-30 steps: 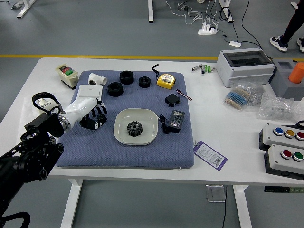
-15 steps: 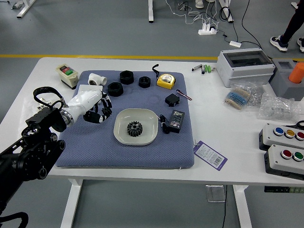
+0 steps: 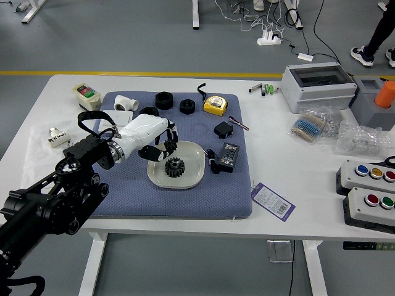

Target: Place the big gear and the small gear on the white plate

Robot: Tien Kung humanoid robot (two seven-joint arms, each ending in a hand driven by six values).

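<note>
Left hand (image 3: 162, 145) moved over plate (image 3: 194, 164), near black gear (image 3: 174, 167).

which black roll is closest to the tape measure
The rightmost black roll: no other roll sits between it and the yellow tape measure.

white plate (image 3: 192, 177) partly hidden behind left hand (image 3: 145, 134), black ring (image 3: 149, 110) partly covered, person's leg (image 3: 382, 32) cut off by edge, purple-edged tag (image 3: 273, 201) too small to read
</note>
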